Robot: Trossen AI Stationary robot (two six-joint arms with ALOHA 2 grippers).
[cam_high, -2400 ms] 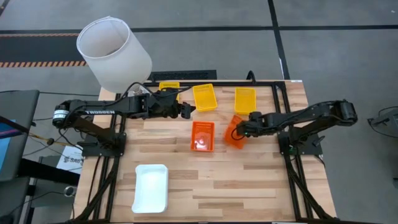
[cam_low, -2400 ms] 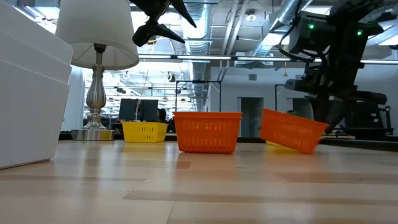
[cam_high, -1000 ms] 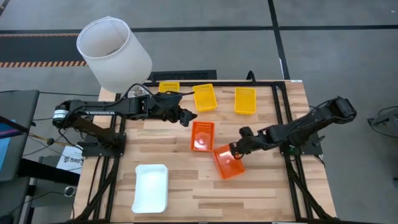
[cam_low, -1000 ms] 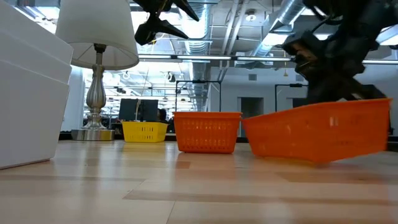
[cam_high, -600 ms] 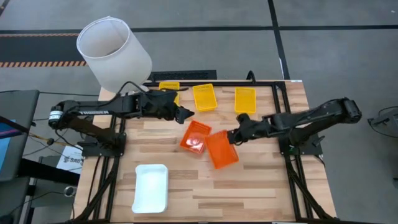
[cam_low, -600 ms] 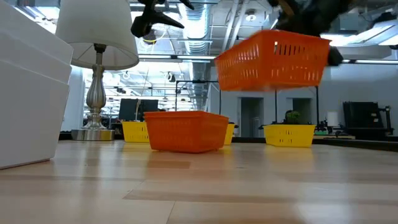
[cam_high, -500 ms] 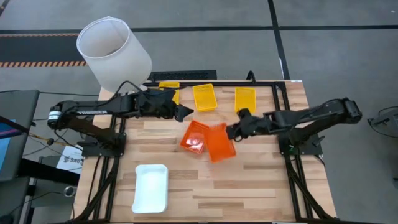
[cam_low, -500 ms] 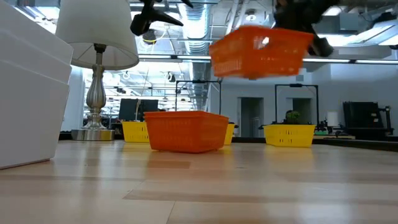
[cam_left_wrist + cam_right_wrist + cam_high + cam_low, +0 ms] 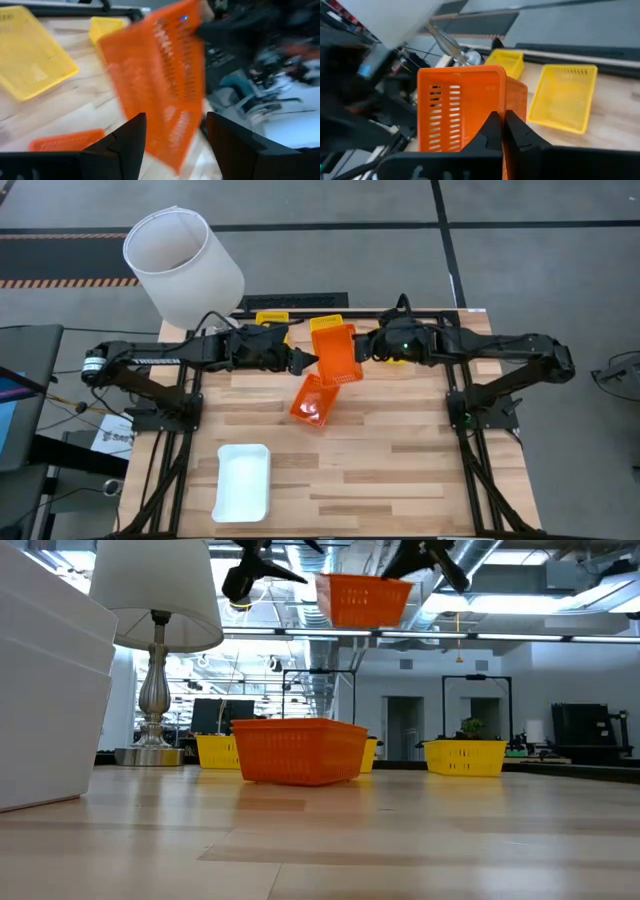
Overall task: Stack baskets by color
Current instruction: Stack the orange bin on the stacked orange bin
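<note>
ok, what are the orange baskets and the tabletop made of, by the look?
Orange basket in the right claw: looks like thin moulded plastic, going by its slotted walls and even colour. Orange basket on the table: same look. Tabletop: light wooden planks joined in strips, grain showing, smooth with a slight sheen.

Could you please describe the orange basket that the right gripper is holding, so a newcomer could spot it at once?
Start from the big white lampshade at the table's far left corner and look right along the far edge. The held orange basket hangs in the air there, pinched by the right gripper. The other orange basket sits on the table.
</note>
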